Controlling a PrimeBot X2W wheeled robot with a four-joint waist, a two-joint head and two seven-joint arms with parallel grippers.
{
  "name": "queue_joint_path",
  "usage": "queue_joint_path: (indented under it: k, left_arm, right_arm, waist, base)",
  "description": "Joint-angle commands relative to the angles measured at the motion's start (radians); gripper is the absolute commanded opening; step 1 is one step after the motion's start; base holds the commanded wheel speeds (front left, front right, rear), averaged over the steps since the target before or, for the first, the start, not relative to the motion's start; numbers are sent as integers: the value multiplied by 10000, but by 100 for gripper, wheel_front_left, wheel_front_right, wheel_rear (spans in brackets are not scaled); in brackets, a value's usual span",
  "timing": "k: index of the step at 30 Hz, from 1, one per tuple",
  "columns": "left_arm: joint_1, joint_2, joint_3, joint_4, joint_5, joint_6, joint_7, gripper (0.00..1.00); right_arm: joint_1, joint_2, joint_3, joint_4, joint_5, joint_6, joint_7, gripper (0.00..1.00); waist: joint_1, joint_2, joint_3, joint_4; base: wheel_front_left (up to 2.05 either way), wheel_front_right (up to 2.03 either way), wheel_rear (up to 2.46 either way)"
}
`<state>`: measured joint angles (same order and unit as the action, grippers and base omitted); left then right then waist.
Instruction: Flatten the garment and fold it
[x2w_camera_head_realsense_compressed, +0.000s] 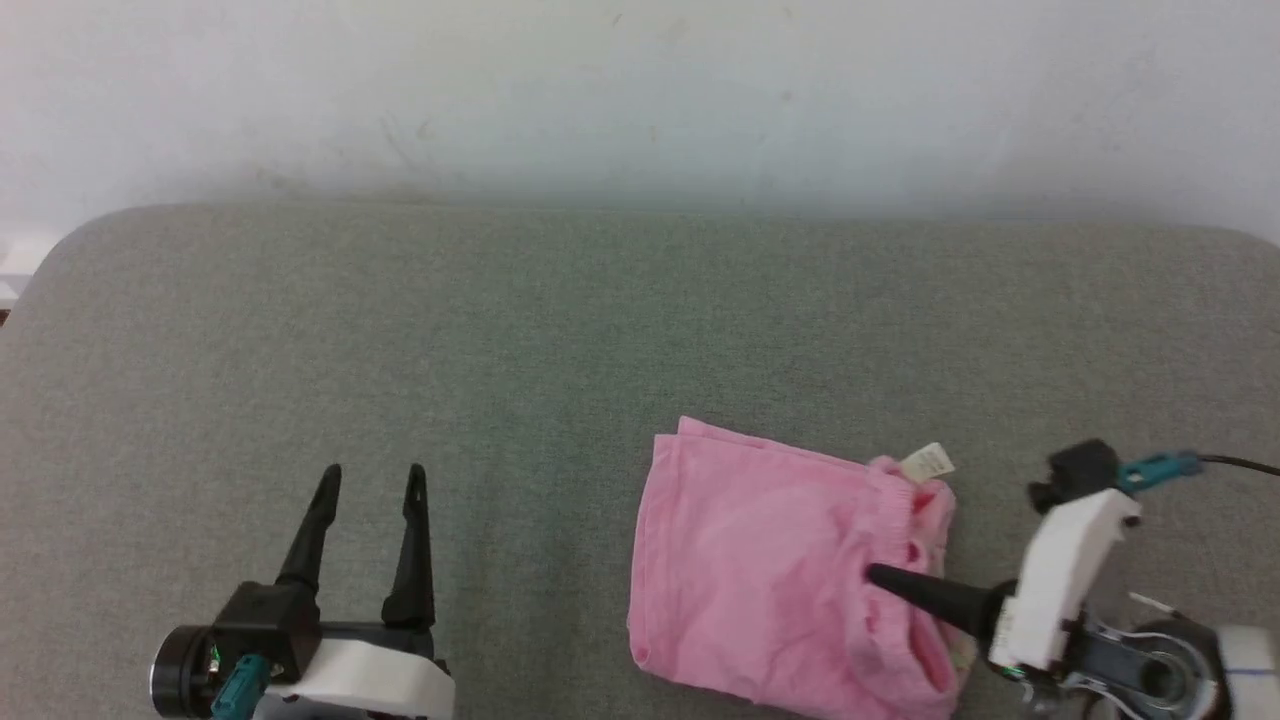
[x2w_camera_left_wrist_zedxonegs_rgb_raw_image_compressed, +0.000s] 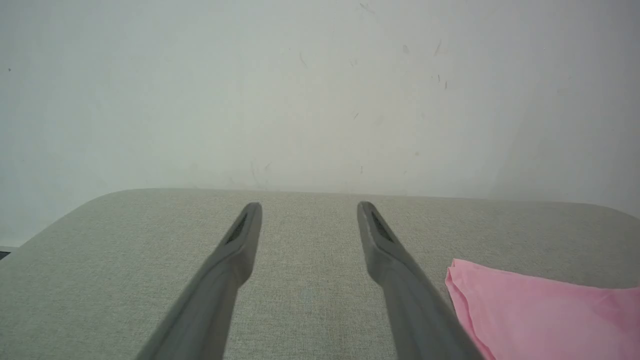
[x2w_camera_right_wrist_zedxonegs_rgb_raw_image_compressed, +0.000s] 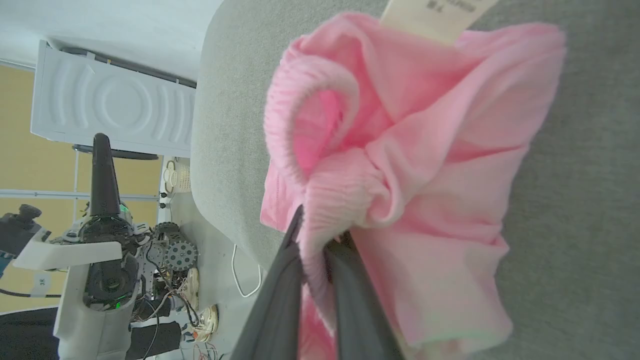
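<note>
Garment (x2w_camera_head_realsense_compressed: 760, 570) is noted lying on the grey tabletop (x2w_camera_head_realsense_compressed: 500, 330), right of centre. It is doubled and fairly flat at its left and bunched at the gathered band (x2w_camera_head_realsense_compressed: 905, 510) on its right.

Cloth is judged thin, light and limp: easily dragged and wrinkled, not fragile. The thicker band is judged the surest hold; corners would be taken for spreading.

Right gripper (x2w_camera_head_realsense_compressed: 885, 580) fingers are closed on a fold of that band. Left gripper (x2w_camera_head_realsense_compressed: 372, 472) fingers are held apart over bare tabletop, well apart from the cloth.

Print on the white label (x2w_camera_head_realsense_compressed: 930, 462) cannot be read. The garment's near right corner is cut off in the head view. The number of layers pinched cannot be told.
</note>
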<state>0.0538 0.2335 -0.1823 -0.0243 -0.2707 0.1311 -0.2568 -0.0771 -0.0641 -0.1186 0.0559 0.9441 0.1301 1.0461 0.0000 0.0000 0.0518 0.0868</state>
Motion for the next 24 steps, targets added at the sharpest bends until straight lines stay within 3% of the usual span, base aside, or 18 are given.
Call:
queue_joint_path:
  k: [1,7,8,9,10,14,19,24]
  left_arm:
    - [-74,-52,-39,48,93,-104,-49,100]
    - [-253,-156,-117,169,69,-188,-49,100]
    - [-277,-179,-121,190,65,-202,-49,100]
    - [-303,-204,-131,216,63,-218,-49,100]
    - [-329,-231,-139,243,58,-238,-49,100]
    - [-372,-304,-93,312,59,-282,-49,100]
    - [-371,-385,3,365,102,-306,-49,100]
    - [-354,-462,66,452,145,-347,-49,100]
  right_arm:
    - [-268,70,498,27,-202,6,-274,0]
    - [-1156,133,2151,1212,-504,6,-1969,2]
    - [-1304,134,2450,1499,-548,6,-2306,35]
    - [-1449,135,2769,1757,-572,6,-2598,85]
    - [-1574,135,3084,1999,-557,6,-2842,100]
    - [-1996,137,4329,2516,-653,6,-3515,100]
    - [-2441,109,5441,2234,-846,6,-4290,100]
    - [-2729,-842,6597,1268,-2066,6,-5281,100]
  waist:
    - [0,0,70,104]
    - [0,0,267,395]
    - [0,0,300,444]
    - [0,0,330,500]
    - [0,0,353,548]
    - [0,0,435,631]
    - [0,0,477,546]
    - [0,0,350,350]
  base:
    - [0,0,0]
    - [0,0,0]
    - [0,0,0]
    - [0,0,0]
    - [0,0,0]
    - [0,0,0]
    - [0,0,0]
    - [0,0,0]
